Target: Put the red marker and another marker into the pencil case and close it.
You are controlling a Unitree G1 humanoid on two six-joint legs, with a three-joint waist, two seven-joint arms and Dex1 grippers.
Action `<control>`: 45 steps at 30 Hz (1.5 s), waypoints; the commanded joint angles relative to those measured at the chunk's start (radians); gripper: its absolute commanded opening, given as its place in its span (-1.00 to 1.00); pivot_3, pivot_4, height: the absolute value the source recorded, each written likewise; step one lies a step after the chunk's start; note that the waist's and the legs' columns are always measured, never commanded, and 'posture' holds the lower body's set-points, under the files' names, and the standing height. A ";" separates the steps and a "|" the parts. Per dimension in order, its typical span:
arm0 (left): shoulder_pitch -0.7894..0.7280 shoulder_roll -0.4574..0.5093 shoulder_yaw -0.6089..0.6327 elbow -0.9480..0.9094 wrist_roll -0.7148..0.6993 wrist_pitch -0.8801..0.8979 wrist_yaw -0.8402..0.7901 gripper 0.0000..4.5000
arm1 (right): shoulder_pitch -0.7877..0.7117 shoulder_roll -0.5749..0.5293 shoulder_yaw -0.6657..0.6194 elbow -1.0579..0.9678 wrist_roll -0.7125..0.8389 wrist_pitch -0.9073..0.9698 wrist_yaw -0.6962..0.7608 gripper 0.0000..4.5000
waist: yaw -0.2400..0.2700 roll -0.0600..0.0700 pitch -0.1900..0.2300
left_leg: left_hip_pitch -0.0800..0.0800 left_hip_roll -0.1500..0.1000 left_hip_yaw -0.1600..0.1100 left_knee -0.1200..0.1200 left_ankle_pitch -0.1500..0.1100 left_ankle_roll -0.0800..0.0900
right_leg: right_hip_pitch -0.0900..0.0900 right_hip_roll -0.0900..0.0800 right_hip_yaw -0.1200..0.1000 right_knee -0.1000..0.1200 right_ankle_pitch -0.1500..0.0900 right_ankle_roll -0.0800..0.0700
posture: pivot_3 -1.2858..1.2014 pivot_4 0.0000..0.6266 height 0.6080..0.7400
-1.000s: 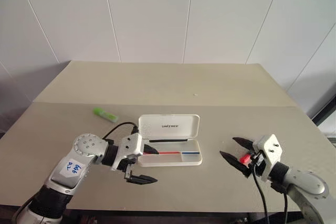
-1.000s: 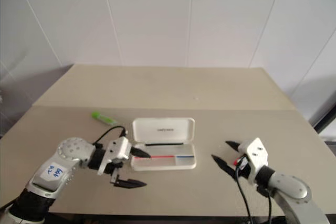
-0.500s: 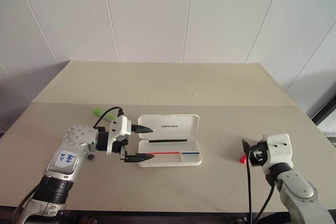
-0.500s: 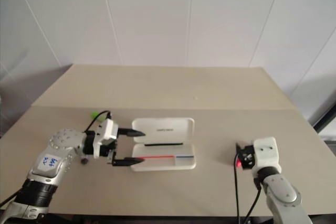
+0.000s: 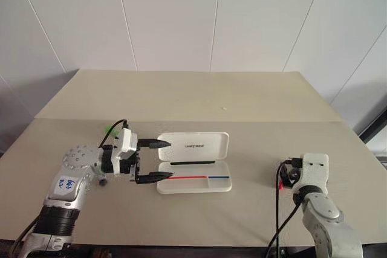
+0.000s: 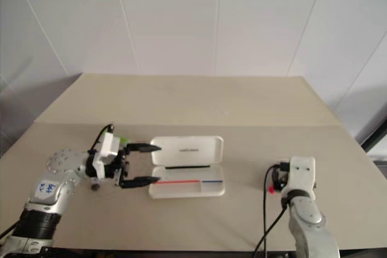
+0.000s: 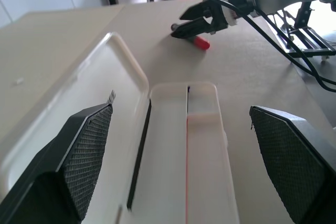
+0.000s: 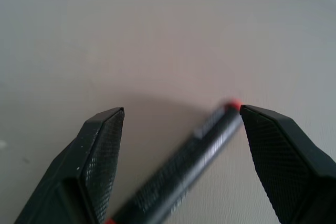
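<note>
Reaching for the red marker [image 8: 184,169] lying on the table [image 5: 254,107], I hold my right gripper [image 8: 181,129] spread astride it, nothing pinched. My left gripper [image 5: 150,160] gapes at the open case [image 5: 193,170]. Next: lower, close on the barrel.

Beige table [image 5: 242,101] with four things lying on it

The pencil case [image 5: 195,170] lies open near the front middle, lid folded back flat. The light green marker [image 5: 111,129] lies off its left end, partly hidden. The red marker [image 7: 200,42] lies on bare tabletop, well apart to the right.
</note>
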 commanded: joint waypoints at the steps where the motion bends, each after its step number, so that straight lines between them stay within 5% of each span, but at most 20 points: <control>1: 0.015 0.029 0.037 -0.045 -0.023 0.002 0.002 0.98 | -0.004 0.005 -0.029 -0.026 -0.013 0.032 -0.028 1.00 | 0.000 0.000 0.000 | 0.000 0.000 0.000 0.000 0.000 0.000 | 0.000 0.000 0.000 0.000 0.000 0.000 | 0.03 -0.52 1.00; 9: 0.030 0.036 0.042 -0.054 -0.018 -0.003 0.015 0.98 | -0.010 0.050 -0.042 -0.014 -0.006 0.089 -0.071 1.00 | 0.000 0.000 0.000 | 0.000 0.000 0.000 0.000 0.000 0.000 | 0.000 0.000 0.000 -0.001 0.000 0.000 | 0.03 -0.52 1.00; 12: 0.035 0.035 0.041 -0.061 -0.019 0.000 0.020 1.00 | -0.015 0.075 -0.057 -0.019 0.007 0.111 -0.079 0.74 | 0.000 0.000 0.000 | 0.000 0.000 0.000 -0.001 0.000 0.000 | 0.000 0.000 -0.001 -0.001 0.000 0.000 | 0.03 -0.52 1.00; 20: 0.030 0.035 0.041 -0.047 -0.017 -0.009 0.022 1.00 | -0.028 0.066 -0.068 -0.020 0.024 0.109 -0.060 -0.38 | 0.002 -0.001 -0.001 | 0.000 0.000 0.000 -0.001 0.000 0.000 | 0.001 -0.001 -0.001 -0.001 0.000 0.000 | 0.03 -0.52 1.00; 32: 0.040 0.051 0.062 0.001 -0.017 -0.029 -0.006 1.00 | -0.128 -0.171 -0.012 -0.040 0.170 0.035 0.311 -0.40 | -0.009 0.003 0.002 | 0.000 0.001 0.000 -0.002 0.000 0.000 | 0.000 0.001 -0.001 -0.002 0.000 0.000 | 0.03 -0.52 1.00; 38: 0.076 0.076 0.087 0.028 -0.013 -0.046 -0.019 1.00 | -0.176 -0.371 0.131 -0.073 0.264 -0.005 0.649 -0.40 | -0.013 0.004 0.002 | 0.000 0.001 0.000 -0.002 0.000 0.000 | 0.000 0.000 -0.001 -0.003 -0.001 0.000 | 0.03 -0.52 1.00; 45: 0.119 0.102 0.122 0.047 -0.015 -0.066 -0.032 1.00 | -0.356 -0.483 0.348 -0.042 0.292 -0.100 0.970 -0.40 | -0.019 0.004 0.003 | 0.000 0.001 0.000 -0.002 0.000 0.000 | 0.000 0.000 -0.001 -0.004 -0.001 0.001 | 0.03 -0.52 1.00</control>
